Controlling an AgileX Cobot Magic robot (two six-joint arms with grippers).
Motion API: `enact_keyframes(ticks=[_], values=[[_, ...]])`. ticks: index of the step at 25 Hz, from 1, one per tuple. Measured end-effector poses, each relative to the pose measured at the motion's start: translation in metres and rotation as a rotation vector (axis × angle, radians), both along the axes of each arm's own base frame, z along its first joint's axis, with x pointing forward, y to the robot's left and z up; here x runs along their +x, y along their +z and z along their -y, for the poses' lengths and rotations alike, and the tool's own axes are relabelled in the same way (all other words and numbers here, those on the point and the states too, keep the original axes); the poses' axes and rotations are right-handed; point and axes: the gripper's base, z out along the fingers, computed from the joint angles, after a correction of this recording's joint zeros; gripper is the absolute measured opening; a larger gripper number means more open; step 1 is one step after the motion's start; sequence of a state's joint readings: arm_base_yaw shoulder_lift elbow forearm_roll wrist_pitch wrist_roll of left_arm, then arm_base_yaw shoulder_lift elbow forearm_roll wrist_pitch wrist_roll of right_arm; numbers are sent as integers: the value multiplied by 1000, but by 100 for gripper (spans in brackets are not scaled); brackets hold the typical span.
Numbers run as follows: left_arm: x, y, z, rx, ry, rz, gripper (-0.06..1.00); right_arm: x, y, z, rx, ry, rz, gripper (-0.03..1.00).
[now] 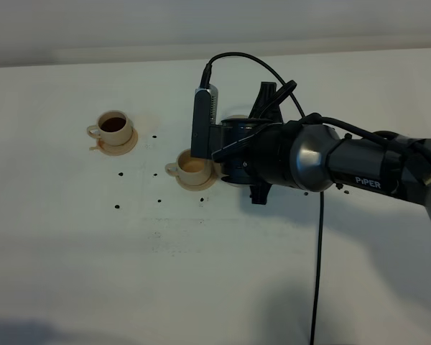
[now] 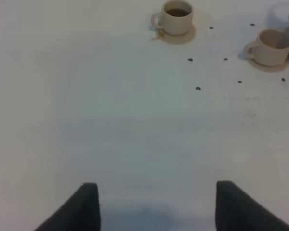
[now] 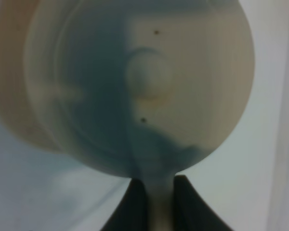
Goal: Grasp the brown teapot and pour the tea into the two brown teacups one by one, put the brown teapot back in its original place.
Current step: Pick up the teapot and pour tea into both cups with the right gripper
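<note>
Right fingers (image 3: 135, 208) clench the brown teapot's (image 3: 149, 82) handle, pot upright just beside the near teacup (image 1: 192, 167). Only the far teacup (image 1: 113, 125) looks filled, so 1 pour seems done. Next: tip the pot to pour into the near teacup. Left fingers (image 2: 84, 209) are released above the desk (image 2: 135, 134).

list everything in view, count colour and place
left teacup: one, pale beige, table's left, dark tea inside
middle teacup: one, pale beige, beside the right arm, not yet filled
cup saucers: two, pale beige, one under each teacup
brown teapot: one, pale beige, under the right wrist camera
dark specks: several, black, on the table around the teacups
table: one, white
cable: one, black, trailing from the right arm
left gripper: one, black, open, over bare table
right gripper: one, black, shut on the teapot's handle
</note>
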State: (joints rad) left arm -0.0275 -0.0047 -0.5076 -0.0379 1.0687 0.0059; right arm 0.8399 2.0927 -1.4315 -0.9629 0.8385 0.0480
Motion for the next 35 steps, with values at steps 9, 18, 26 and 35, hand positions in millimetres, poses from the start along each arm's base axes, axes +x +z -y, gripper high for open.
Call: enact_keyframes(ticks=[9,18,26,35], values=[[0,0,0,0,0,0,50,3,1,0,-96,94,16,9],[0,0,0,0,0,0,50,3,-10,-3,-168,149,10,9],[0,0,0,0,0,0,50,1,-7,-9,-199,196,43,9],[0,0,0,0,0,0,50,2,-5,-11,-255,244,78,9]])
